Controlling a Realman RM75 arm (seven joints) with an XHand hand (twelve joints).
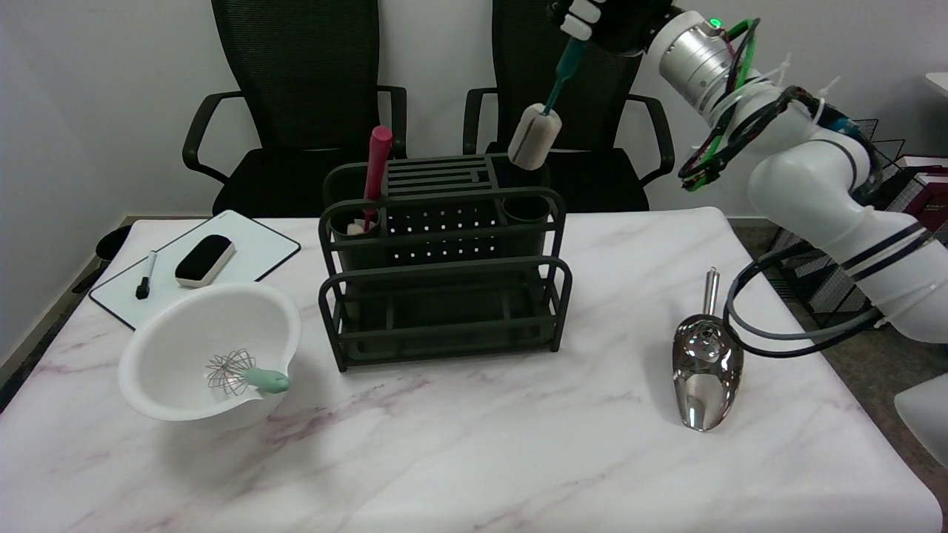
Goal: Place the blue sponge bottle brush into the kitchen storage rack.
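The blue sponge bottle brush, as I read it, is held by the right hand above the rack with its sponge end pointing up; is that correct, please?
Not quite. The head view shows the right hand gripping the blue sponge bottle brush by its handle above the rack, but the sponge end hangs downward, over the rack's right rear corner.

We see the right hand [603, 18] holding the teal-handled sponge bottle brush [546, 118] (sponge end down) above the dark green metal storage rack [444, 281].

Bottle brush [546, 111]: teal handle, pale sponge head, hung tilted, head down, above storage rack's [444, 274] right rear cup. Rack: dark green, upright on counter.
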